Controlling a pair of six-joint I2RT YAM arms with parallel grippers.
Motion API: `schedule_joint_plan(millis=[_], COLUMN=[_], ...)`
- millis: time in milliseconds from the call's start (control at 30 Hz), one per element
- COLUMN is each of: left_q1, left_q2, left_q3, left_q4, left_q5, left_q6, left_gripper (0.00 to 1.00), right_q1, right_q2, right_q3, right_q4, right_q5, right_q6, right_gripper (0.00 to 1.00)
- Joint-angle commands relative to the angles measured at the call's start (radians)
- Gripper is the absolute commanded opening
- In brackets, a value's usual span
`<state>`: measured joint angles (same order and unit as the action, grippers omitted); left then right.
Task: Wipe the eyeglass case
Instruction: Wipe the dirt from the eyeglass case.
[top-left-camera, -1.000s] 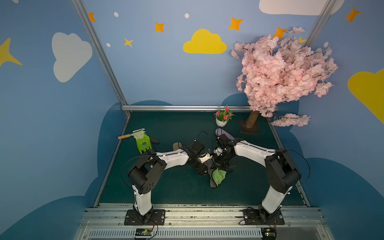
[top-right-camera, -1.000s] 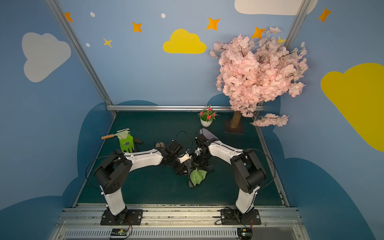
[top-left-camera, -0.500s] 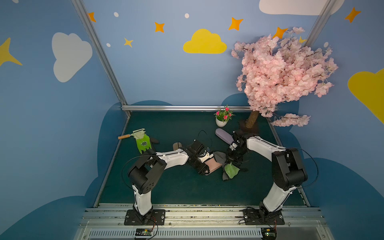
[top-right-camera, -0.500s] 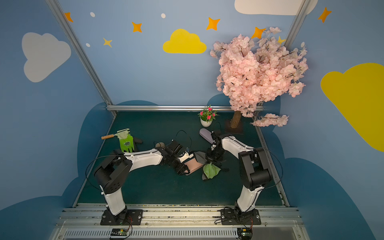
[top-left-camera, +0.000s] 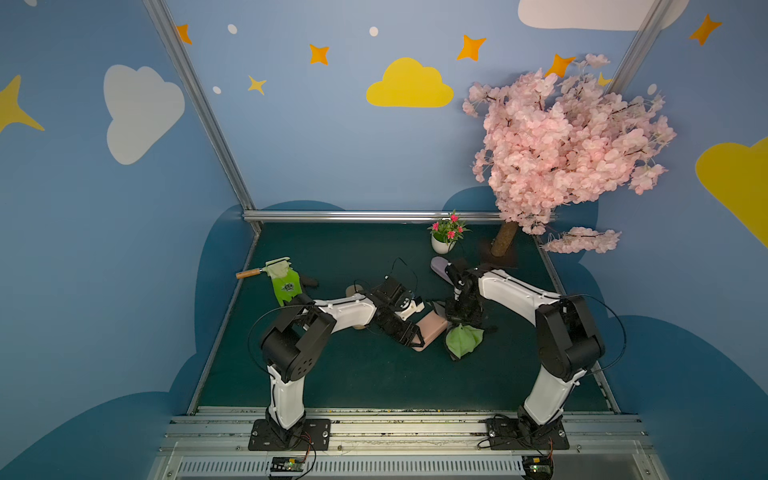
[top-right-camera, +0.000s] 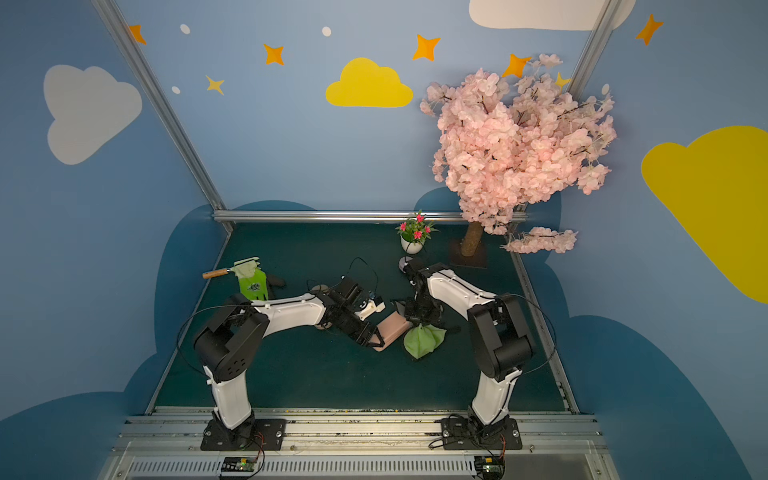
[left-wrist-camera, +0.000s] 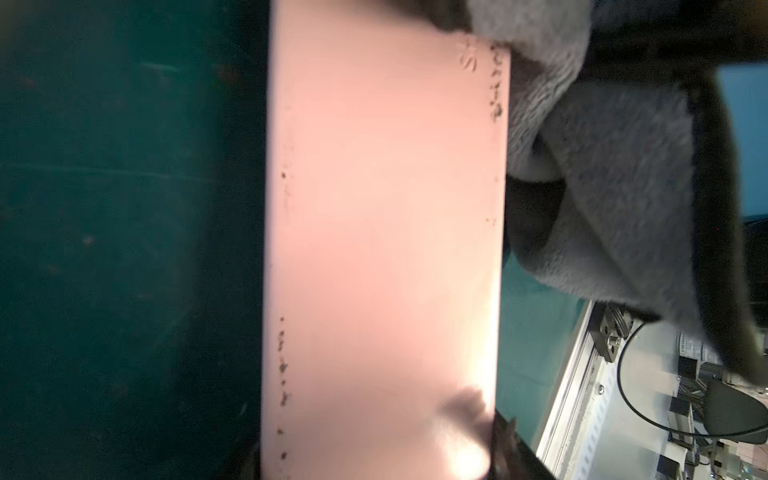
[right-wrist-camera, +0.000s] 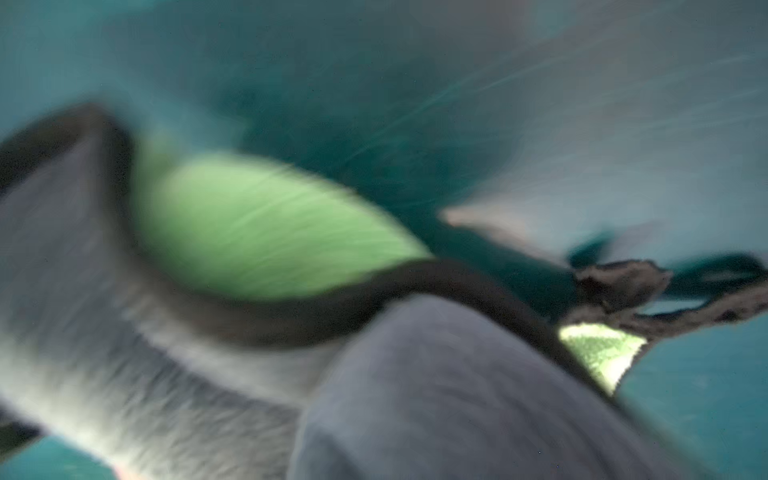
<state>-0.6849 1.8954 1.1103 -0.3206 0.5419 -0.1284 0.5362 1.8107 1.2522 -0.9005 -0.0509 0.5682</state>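
A metal rail (top-left-camera: 415, 430) runs along the front edge of the table (top-left-camera: 374, 382). Further in, near the middle of the table, the pink eyeglass case (top-left-camera: 431, 329) lies slantwise. The left fingers (top-left-camera: 409, 338) are clamped on its near end. In the left wrist view the case (left-wrist-camera: 382, 249) fills the gap between them, and dark specks line both of its long edges.

Just to the right of the case hangs the cloth (top-left-camera: 463, 340), green on one face and grey on the other. It is bunched and pinched in the closed right fingers (top-left-camera: 456, 319). Its grey face (left-wrist-camera: 602, 166) touches one long edge of the case. Whether its lower end rests on the table cannot be told. The right wrist view is blurred.

Beyond the right fingers lies a lilac pouch (top-left-camera: 439, 265). Toward the left edge lies a green glove (top-left-camera: 286, 286), with a wooden-handled tool (top-left-camera: 249, 274) at its far end. At the back stand a small flower pot (top-left-camera: 442, 245) and a pink blossom tree (top-left-camera: 561, 145).
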Motion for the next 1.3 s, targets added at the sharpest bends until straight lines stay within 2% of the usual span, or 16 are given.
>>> schedule_joint_plan(millis=[0,67,167,300,400,533,567,633,767,900,1033,1167,1267], left_q1=[-0.018,-0.012,-0.005,0.001,0.001,-0.009,-0.014,-0.017,-0.018,-0.024,-0.027,-0.028,-0.035], left_q2=[0.082,0.085,0.086,0.083,0.082,0.072,0.069,0.069,0.075,0.072,0.066,0.065,0.064], left_q3=[-0.04,-0.042,-0.052,-0.06,-0.061,-0.061,-0.063,-0.06,-0.055,-0.045,-0.046,-0.04,-0.033], left_q4=[-0.133,-0.127,-0.109,-0.102,-0.103,-0.115,-0.114,-0.117,-0.121,-0.137,-0.14,-0.142,-0.152], left_q5=[0.017,0.028,0.045,0.055,0.057,0.032,0.025,0.021,0.021,-0.006,-0.025,-0.038,-0.052], left_q6=[-0.035,-0.039,-0.041,-0.037,-0.035,-0.025,-0.022,-0.022,-0.019,-0.014,-0.007,0.004,0.008], left_gripper=[0.03,0.03,0.03,0.03,0.03,0.03,0.03,0.03,0.03,0.03,0.03,0.03,0.03], right_q1=[0.096,0.14,0.158,0.089,-0.016,-0.145,-0.163,-0.168,-0.095,0.039,0.128,0.149,0.097], right_q2=[0.011,-0.004,-0.053,-0.031,0.006,0.015,0.013,0.008,-0.003,0.025,-0.023,-0.068,-0.033], right_q3=[0.009,0.002,-0.075,-0.126,-0.105,-0.041,-0.026,0.007,0.041,0.052,0.012,0.0,-0.015], right_q4=[-0.014,0.004,0.176,0.264,0.204,0.064,0.05,0.027,0.022,0.015,0.043,0.079,0.127], right_q5=[-0.179,-0.296,-0.531,-0.576,-0.439,-0.08,-0.028,-0.005,-0.106,-0.277,-0.425,-0.494,-0.51], right_q6=[0.004,0.015,0.108,0.165,0.103,-0.004,-0.022,-0.047,-0.041,-0.003,0.054,0.083,0.081], right_gripper=[0.0,0.0,0.0,0.0,0.0,0.0,0.0,0.0,0.0,0.0,0.0,0.0,0.0])
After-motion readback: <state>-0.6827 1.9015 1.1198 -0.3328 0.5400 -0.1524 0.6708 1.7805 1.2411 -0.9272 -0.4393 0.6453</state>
